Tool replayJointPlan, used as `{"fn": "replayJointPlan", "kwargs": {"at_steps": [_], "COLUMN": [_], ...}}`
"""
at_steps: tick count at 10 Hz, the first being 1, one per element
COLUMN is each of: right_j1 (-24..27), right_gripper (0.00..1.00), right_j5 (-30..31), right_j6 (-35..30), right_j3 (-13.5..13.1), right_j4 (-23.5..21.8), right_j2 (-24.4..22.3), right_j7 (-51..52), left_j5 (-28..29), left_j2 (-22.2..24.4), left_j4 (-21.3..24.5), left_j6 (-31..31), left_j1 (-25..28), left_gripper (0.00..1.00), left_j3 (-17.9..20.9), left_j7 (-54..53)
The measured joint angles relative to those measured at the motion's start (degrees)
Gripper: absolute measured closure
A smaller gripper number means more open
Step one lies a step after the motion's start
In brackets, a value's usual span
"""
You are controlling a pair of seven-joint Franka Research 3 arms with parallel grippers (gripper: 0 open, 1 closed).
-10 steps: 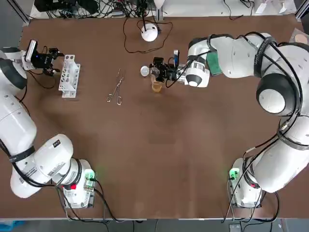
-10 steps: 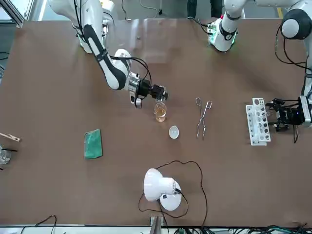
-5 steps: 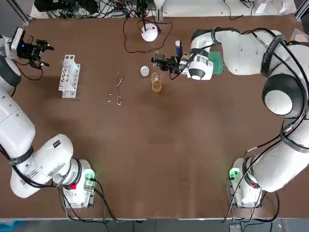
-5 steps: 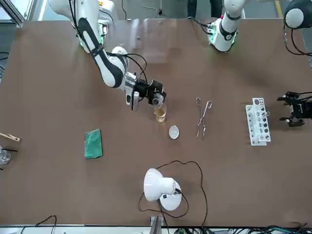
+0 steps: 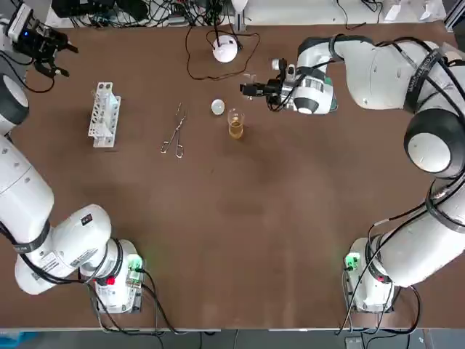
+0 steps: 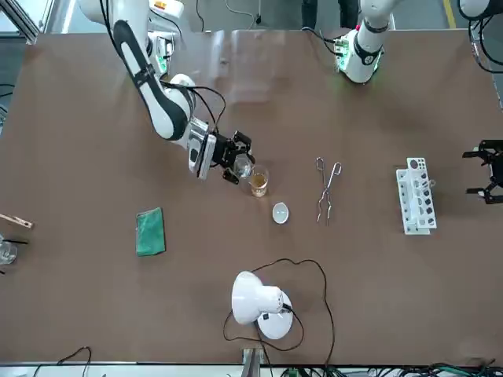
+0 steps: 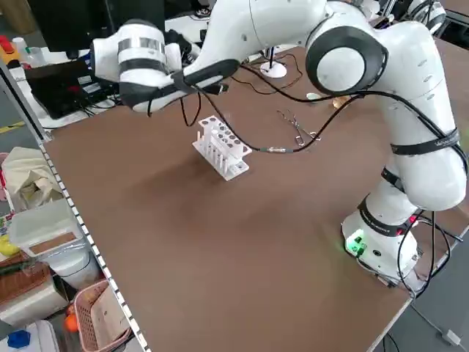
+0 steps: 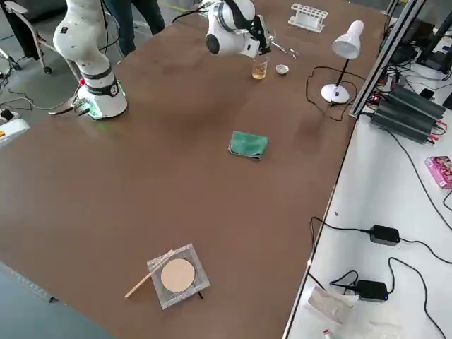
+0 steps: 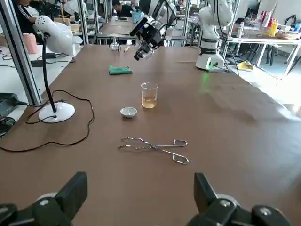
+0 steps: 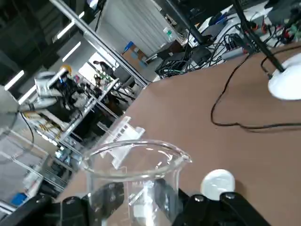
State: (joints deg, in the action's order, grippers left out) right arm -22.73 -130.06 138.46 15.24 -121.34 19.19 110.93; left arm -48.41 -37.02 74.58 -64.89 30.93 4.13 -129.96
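Observation:
My right gripper (image 5: 253, 89) is shut on an empty clear glass beaker (image 10: 136, 174), held tilted in the air just right of and above a beaker of amber liquid (image 5: 235, 124) that stands on the table (image 6: 259, 183). A small white dish (image 5: 218, 107) lies beside that beaker. In the front view the right gripper (image 6: 236, 155) hangs close to the amber beaker's rim. My left gripper (image 5: 42, 45) is open and empty near the far left corner, beyond the white test tube rack (image 5: 103, 114). Its two fingers (image 9: 71, 194) stand wide apart.
Metal tongs (image 5: 174, 135) lie between rack and beaker. A white desk lamp (image 5: 225, 49) with its looping cable stands at the far edge. A green cloth (image 6: 149, 231) lies on the robot's right side, and a square coaster with a stick (image 8: 176, 276) farther off.
The right gripper has drawn back from over the amber beaker toward the right, with the empty beaker still in it. The left gripper has moved mostly upward.

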Motion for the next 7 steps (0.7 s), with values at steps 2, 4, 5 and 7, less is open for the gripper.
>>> {"fn": "replayJointPlan", "kwargs": {"at_steps": [2, 4, 5, 7], "right_j1": [3.9, 9.0, 11.7, 17.9], "right_gripper": [0.62, 0.62, 0.62, 0.62], "right_j5": [3.8, 8.8, 11.8, 20.0], "right_j6": [-0.9, -6.5, -9.3, -16.3], "right_j3": [-0.1, -0.2, -0.2, -0.2], "right_j4": [-2.7, -6.3, -7.8, -10.3], "right_j2": [-1.0, -2.4, -2.6, -2.6], "right_j7": [7.2, 11.9, 14.4, 16.6], "left_j5": [0.1, 0.1, 0.1, 1.5], "left_j2": [1.7, 3.7, 5.3, 10.1], "left_j4": [1.9, 5.7, 7.8, 11.9], "left_j6": [-4.0, -8.2, -11.0, -16.8], "left_j1": [-3.8, -7.1, -8.8, -12.5], "left_gripper": [0.0, 0.0, 0.0, 0.0], "left_j3": [0.0, 0.0, 0.0, -0.1], "left_j7": [1.5, 1.9, 3.0, 8.1]}}
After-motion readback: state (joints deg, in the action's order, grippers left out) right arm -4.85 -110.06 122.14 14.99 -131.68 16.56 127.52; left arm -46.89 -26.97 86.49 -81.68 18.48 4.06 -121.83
